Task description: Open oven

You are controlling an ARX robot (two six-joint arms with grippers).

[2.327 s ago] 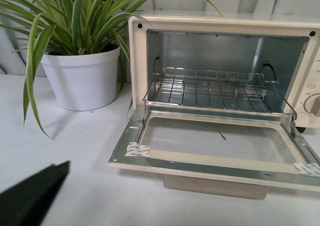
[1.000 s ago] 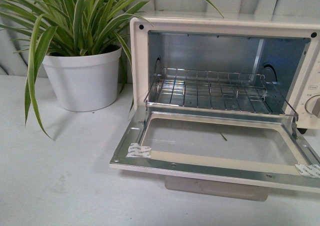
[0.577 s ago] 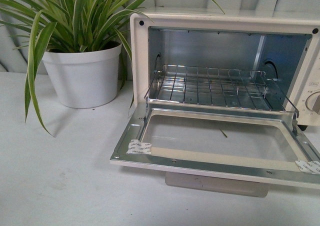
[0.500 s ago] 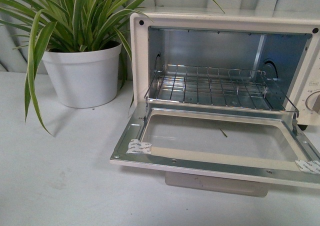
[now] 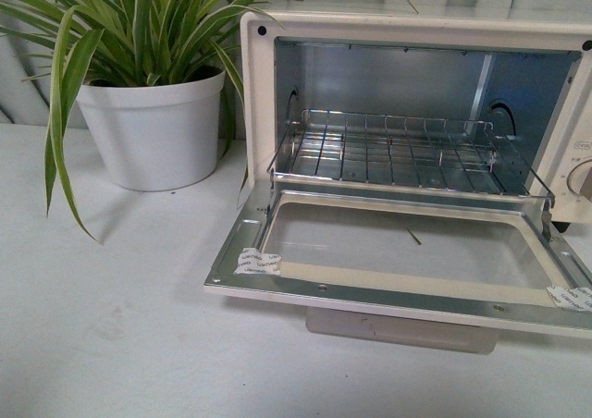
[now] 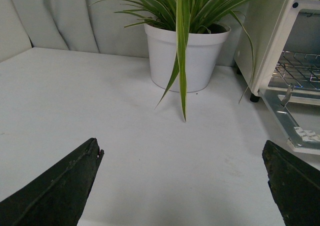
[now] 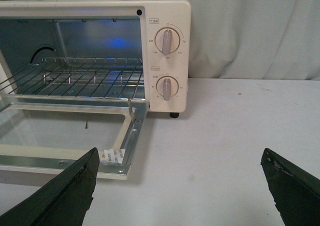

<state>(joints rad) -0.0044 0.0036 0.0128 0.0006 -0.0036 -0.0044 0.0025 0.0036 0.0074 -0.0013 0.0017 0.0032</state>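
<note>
Front view shows the oven (image 5: 407, 159) door flat; my claws (image 6: 182, 186) (image 7: 177, 186) gape empty; careless retreat could clip it.

Open oven on the white table, with a plant beside it

The cream-white oven (image 5: 416, 30) stands with its door (image 5: 398, 279) folded fully down, lying flat, and the glass window (image 5: 407, 247) faces up. Two pieces of white tape (image 5: 256, 264) sit on the front corners of the door frame. Inside, the wire rack (image 5: 398, 150) is drawn slightly forward over the hinge. One knob (image 5: 583, 178) shows at the right edge. On the left, near the oven, a striped green plant (image 5: 139, 20) grows in a white pot (image 5: 153, 131) on the table (image 5: 111, 325).
</note>
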